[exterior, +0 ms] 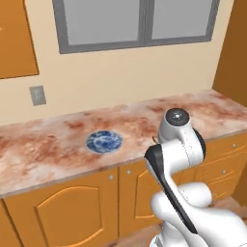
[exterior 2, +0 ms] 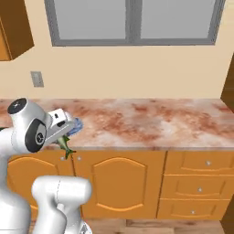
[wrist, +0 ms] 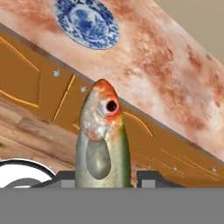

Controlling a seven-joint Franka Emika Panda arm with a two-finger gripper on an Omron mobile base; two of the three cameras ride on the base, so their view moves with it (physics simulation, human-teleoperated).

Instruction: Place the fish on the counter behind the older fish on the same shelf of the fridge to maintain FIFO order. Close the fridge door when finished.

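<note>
My gripper is shut on the fish, a greenish-silver fish with an orange-red head that sticks up between the two dark fingertips. In the right base view the gripper hangs just off the counter's front edge, with the fish dangling in front of the cabinet doors. The counter is pink-and-cream marbled stone. A round blue-and-white plate lies on it with nothing on it. The fridge, its door and its shelves are out of view.
Orange cabinet doors and drawers run under the counter. A grey-framed window and a wall outlet are on the wall behind. A tall orange cabinet closes the right end. Wooden floor lies below.
</note>
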